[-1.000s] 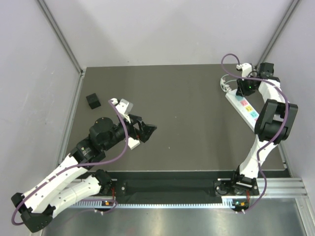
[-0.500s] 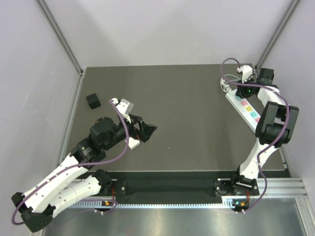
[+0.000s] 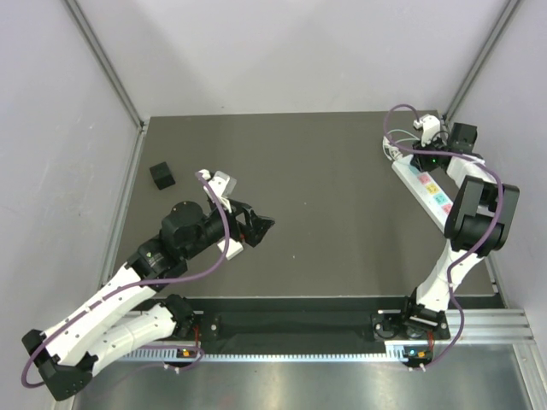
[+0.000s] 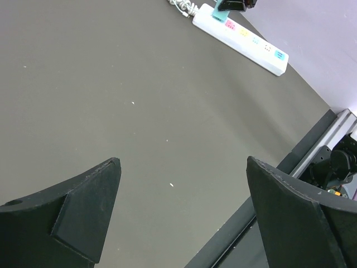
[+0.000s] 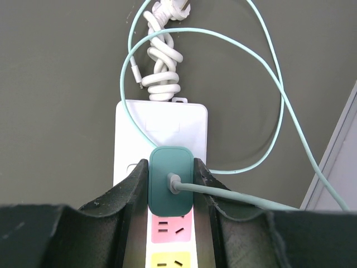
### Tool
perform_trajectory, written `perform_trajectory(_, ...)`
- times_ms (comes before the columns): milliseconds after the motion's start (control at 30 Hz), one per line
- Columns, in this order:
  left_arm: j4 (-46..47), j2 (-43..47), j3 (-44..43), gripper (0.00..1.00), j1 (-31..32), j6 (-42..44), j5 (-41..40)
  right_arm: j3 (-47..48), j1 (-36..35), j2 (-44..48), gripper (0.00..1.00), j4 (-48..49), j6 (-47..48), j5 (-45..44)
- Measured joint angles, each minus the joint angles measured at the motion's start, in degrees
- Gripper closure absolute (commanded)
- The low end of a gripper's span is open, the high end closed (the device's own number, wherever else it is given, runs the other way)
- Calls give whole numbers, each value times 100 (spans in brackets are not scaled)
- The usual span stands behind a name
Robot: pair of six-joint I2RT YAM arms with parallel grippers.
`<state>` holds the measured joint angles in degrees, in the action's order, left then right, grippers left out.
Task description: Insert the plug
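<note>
In the right wrist view a teal plug sits on the far end of the white power strip, over its first socket, with a pink socket just below it. My right gripper is shut on the plug, one finger on each side. The plug's teal cable loops away to the right. In the top view the right gripper is at the strip's far end. My left gripper is open and empty above the mat at centre left; its fingers frame bare mat.
A coiled white cord lies beyond the strip's end. A small black cube sits at the far left of the mat. A white block lies under the left arm. The metal rail runs along the near edge.
The right wrist has turned and shifted slightly toward the near edge over the strip's far end. The left arm has moved slightly to the right.
</note>
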<state>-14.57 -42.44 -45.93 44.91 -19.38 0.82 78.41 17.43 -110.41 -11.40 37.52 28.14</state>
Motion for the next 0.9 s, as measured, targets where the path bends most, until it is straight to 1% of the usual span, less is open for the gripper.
perform_trajectory(100, 2, -2, 0, 2, 0, 0, 0, -42, 2, 0, 100, 68, -26, -7)
perform_trajectory(467, 2, -61, 0, 1, 0, 0, 2, -885, 142, 192, 100, 1213, -234, 92)
perform_trajectory(900, 2, -59, 0, 2, 0, 0, -20, -918, 197, 116, 100, 1484, -575, 116)
